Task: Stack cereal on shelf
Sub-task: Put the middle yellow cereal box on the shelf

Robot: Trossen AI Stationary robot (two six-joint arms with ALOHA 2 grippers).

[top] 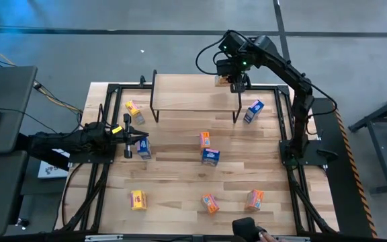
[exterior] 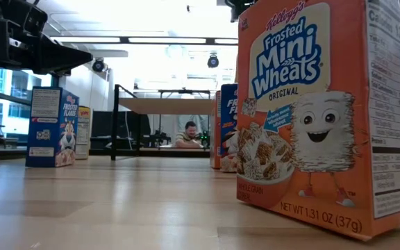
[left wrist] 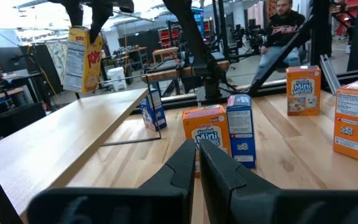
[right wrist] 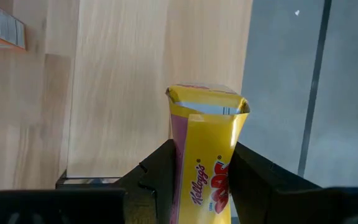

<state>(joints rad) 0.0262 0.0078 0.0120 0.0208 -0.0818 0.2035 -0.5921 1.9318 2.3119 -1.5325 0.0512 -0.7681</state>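
Observation:
My right gripper (top: 236,82) reaches over the far right corner of the shelf (top: 193,94), shut on a yellow cereal box (right wrist: 207,155), which also shows in the left wrist view (left wrist: 82,59). Several other boxes stand on the table: yellow (top: 133,109), blue (top: 252,111), orange (top: 205,139), blue (top: 210,156), yellow (top: 138,199), orange (top: 210,203) and orange (top: 254,199). My left gripper (left wrist: 197,158) is shut and holds nothing; it hovers at the table's left beside a blue box (top: 143,149). My right gripper pinches the yellow box between its two fingers (right wrist: 160,171) at the box's upper end (left wrist: 89,31), coming from above and pointing down. The box hangs upright below the fingers over the shelf's plank (right wrist: 123,93). Whether its lower end (right wrist: 207,99) touches the plank I cannot tell.
The shelf's plank (left wrist: 55,143) is bare along its length. In the low view an orange Mini Wheats box (exterior: 318,111) stands close in front and a blue box (exterior: 51,128) on the left. A person (left wrist: 284,25) sits beyond the table. Dark frame rails (top: 106,101) border the table.

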